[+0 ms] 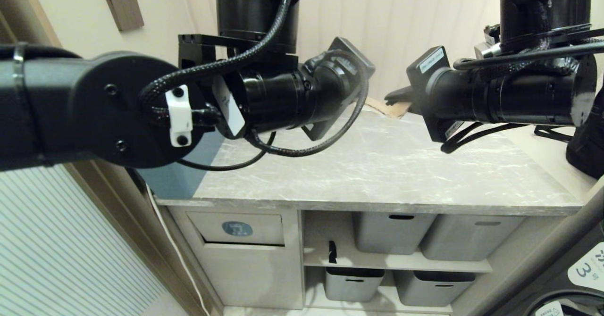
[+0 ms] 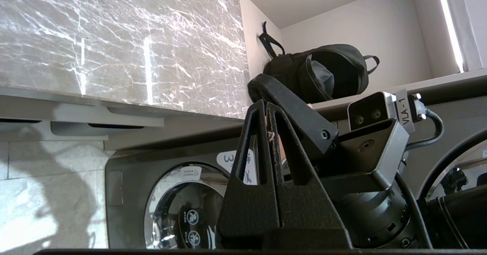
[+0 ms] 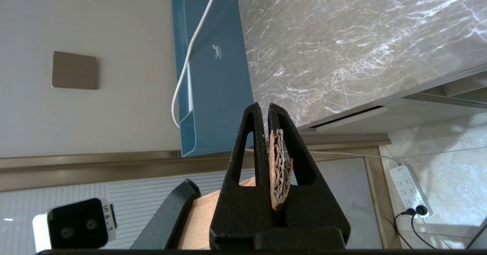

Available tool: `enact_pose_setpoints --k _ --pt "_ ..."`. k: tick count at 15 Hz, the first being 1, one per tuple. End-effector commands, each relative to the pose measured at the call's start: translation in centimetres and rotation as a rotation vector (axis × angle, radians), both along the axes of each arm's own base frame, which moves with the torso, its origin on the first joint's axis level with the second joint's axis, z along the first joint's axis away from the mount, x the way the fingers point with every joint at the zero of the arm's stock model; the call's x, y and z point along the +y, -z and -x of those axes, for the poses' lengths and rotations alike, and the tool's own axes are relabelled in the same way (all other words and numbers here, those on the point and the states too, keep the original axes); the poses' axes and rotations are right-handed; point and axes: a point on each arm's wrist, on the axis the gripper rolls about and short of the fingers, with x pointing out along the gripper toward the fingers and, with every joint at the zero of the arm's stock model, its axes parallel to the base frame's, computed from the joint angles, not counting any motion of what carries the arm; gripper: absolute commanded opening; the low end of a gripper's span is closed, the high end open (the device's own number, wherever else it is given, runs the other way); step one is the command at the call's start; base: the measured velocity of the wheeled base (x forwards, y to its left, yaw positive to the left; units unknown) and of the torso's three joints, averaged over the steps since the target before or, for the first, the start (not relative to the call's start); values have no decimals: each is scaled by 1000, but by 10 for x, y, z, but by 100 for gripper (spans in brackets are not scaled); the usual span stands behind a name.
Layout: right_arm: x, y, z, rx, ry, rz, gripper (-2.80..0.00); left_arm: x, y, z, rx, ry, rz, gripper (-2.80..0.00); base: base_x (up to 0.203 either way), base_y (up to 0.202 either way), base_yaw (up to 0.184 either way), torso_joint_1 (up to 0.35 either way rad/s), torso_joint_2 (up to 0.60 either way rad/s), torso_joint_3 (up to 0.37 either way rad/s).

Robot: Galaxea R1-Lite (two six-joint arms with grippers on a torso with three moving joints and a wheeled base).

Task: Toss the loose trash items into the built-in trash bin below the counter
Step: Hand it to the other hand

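Item: cardboard piece (image 3: 279,167), corrugated, tan; pinched in right gripper (image 3: 265,112) above the counter (image 1: 387,174).
Left gripper (image 2: 265,108): fingers pressed together on the same scrap (only a sliver shows between them).
Trash bin (image 1: 238,228): flap closed, below counter at left.
Status: 1 scrap lifted, 0 binned; black piece on the open shelf below the counter.

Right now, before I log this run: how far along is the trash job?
Pickup looks done: the right gripper is shut on the cardboard piece, and the left gripper is shut on the same piece. Left: carrying it off the counter to the trash bin flap, which appears unopened.
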Motion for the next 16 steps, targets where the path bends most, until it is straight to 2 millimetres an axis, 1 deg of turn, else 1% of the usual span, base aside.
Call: enact_pose_setpoints --k 1,2,6,8,9,11,12,13,14,16 --pt "-1 2 1 10 2 1 -280 -1 1 0 5 0 3 -280 0 0 0 0 0 0" --pt "-2 3 3 12 2 4 0 -1 1 0 5 -2 3 -280 0 0 0 0 0 0" --pt "-2 3 3 11 2 2 0 -1 2 0 4 -21 -2 -280 0 0 0 0 0 0" --pt "-7 2 4 8 17 1 0 -1 3 -1 7 -33 -9 -280 0 0 0 0 0 0" --pt "-16 -2 5 -6 40 -2 0 0 5 -2 12 -46 -21 -280 0 0 0 0 0 0" --pt "-42 -14 11 -46 101 -3 0 5 16 -5 13 -106 -79 -280 0 0 0 0 0 0" --pt "-58 -15 17 -59 143 7 0 11 24 -9 18 -159 -117 -280 0 0 0 0 0 0" --pt "-74 -11 25 -57 185 32 0 21 26 -13 19 -209 -130 -280 0 0 0 0 0 0" --pt "-88 -2 32 -46 225 76 -280 28 24 -12 18 -228 -126 -280 0 0 0 0 0 0" --pt "-115 20 46 -49 327 170 -280 35 22 -11 12 -240 -124 -280 0 0 0 0 0 0"
